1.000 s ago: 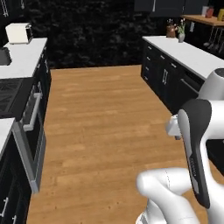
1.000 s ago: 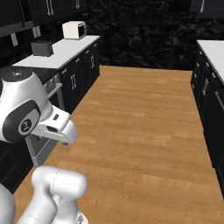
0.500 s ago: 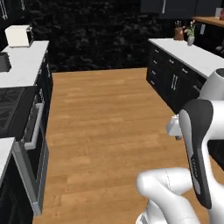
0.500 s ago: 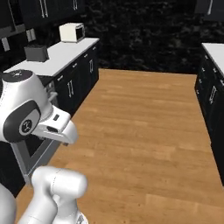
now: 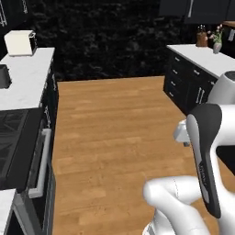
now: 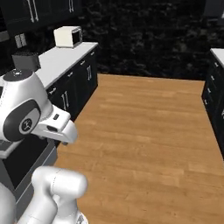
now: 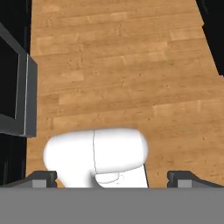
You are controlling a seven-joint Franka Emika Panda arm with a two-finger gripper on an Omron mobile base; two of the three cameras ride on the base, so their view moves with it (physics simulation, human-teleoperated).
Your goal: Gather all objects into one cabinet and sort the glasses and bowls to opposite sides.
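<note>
floor [image 5: 114,133] — runs down the middle between two counter runs | left counter [image 5: 23,85] — toaster oven [image 5: 19,42] at its far end, stove [image 5: 16,142] nearer the base | right counter [image 5: 202,57] — vase [image 5: 216,46] and knife block [image 5: 202,37] on it, drawers [image 5: 183,85] below | back wall [image 6: 148,39] behind all

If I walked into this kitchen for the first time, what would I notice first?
Probably the big wooden floor running down the middle, bright against the black cabinets on both sides. Next, the white robot arm up close at the front. Then the white toaster oven on the pale counter at the left, and a small vase of flowers on the far right counter.
</note>
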